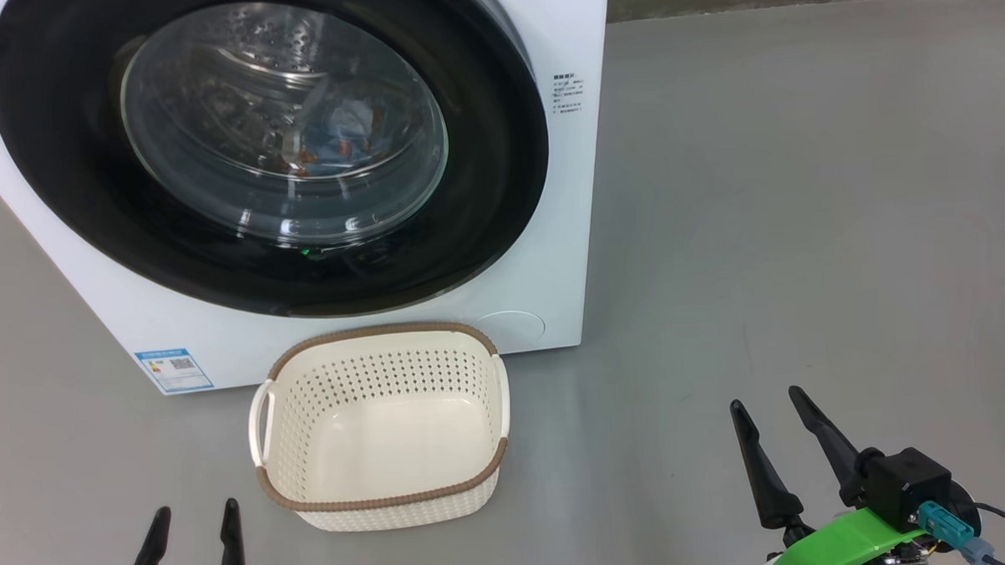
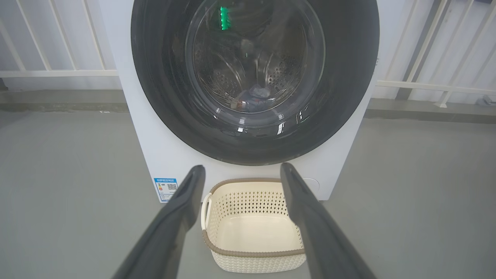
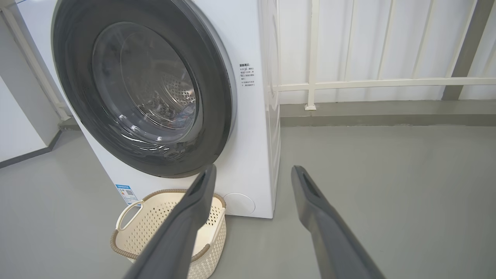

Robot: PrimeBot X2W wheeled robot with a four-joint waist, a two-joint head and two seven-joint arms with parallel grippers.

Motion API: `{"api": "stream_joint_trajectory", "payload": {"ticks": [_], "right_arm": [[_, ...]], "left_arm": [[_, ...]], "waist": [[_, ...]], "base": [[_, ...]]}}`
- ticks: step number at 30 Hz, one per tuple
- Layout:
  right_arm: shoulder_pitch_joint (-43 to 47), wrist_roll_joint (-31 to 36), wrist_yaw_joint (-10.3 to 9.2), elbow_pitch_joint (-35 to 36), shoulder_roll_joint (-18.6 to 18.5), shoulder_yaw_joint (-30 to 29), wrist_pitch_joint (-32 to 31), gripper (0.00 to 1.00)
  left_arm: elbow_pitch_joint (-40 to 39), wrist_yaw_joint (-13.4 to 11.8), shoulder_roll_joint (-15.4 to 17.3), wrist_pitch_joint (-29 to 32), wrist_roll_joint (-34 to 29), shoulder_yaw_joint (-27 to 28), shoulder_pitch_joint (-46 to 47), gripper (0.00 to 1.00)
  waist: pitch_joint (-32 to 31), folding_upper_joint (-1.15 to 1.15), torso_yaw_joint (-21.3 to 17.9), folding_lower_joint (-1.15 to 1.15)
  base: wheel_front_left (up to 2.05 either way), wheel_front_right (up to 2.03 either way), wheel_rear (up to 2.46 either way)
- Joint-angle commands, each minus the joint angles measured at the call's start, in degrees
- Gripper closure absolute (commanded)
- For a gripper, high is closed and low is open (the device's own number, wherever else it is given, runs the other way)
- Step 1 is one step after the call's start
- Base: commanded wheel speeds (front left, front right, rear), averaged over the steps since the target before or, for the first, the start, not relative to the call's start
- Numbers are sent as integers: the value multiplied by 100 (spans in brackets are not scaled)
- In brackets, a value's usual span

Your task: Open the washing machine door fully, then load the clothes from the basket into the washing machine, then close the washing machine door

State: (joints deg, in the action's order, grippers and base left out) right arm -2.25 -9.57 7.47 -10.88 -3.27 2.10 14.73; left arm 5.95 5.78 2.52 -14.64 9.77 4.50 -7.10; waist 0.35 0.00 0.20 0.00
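Grey floor [image 1: 801, 222] spreads across the head view, with a big white front-loading washing machine [image 1: 552, 264] standing on it at upper left. Its large round glossy black door [image 1: 64, 164] covers nearly the whole front and appears closed flat against the machine, with a bulging clear glass window [image 1: 284, 131] at its centre. A white railing [image 3: 368, 83] runs along the wall behind the machine. A small cream-white perforated basket [image 1: 372, 379] with a brown woven-look rim and white side handles sits on the floor just in front of the machine, below the door; its smooth cream bottom shows bare. The right gripper [image 1: 764, 397] hovers at lower right, well apart from the basket, its two long dark fingers spread wide and holding nothing, with a green part [image 1: 846, 542] at its wrist. The left gripper [image 1: 195, 506] rises from the bottom edge at lower left, near the basket's left corner, fingers likewise spread apart and holding nothing. The clothes [image 1: 343, 137], light blue fabric with orange prints, lie inside the steel drum, seen through the glass. A small blue label sticker [image 1: 174, 369] sits at the machine's lower left corner.
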Motion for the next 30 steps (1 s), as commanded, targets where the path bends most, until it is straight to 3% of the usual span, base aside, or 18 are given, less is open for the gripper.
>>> {"api": "stream_joint_trajectory", "payload": {"ticks": [1,24,25,30], "right_arm": [[-80,68,2,114,11,164,27,0],[-90,73,2,107,-3,163,27,0],[2,-3,0,-38,1,28,0,100],[66,-146,0,-246,4,33,-28,100]], "left_arm": [[-127,-36,37,-36,-71,180,116,0],[-192,-27,36,-36,28,149,106,0],[-9,0,-5,2,26,-43,1,100],[242,5,-82,62,158,-38,34,100]], "waist": [[0,0,-1,0],[15,0,16,0],[15,0,17,0],[14,0,17,1]], "base": [[0,0,0],[0,0,0],[0,0,0],[0,0,0]]}}
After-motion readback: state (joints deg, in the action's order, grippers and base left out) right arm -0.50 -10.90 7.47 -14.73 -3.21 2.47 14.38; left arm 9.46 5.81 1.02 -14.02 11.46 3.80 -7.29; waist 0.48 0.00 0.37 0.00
